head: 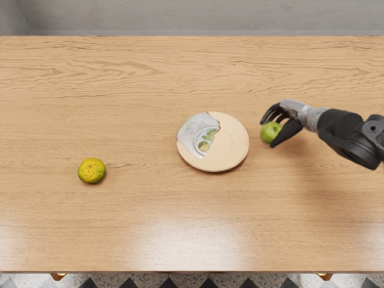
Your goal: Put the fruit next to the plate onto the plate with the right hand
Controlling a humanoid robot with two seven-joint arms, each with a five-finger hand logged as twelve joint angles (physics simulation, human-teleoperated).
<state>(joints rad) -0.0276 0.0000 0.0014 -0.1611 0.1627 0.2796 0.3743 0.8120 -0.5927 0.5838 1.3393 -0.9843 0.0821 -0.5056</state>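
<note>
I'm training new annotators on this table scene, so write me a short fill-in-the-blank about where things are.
In the picture, the small round green fruit sits to the ____ of the round beige plate.
The ____ hand is closed round that green fruit.
The mottled yellow-green round fruit lies on the plate's ____ side, apart from it.
Missing: right; right; left.

Wooden table (180,228), light with wavy grain, filled nearly the whole view. A mottled yellow-green round fruit (92,170) lay alone on its left part, nearer the front edge than the back. A grey wall (198,15) stood behind the far edge; a dark-and-light checkered floor (150,282) and two table legs (58,276) showed below the near edge.
</note>
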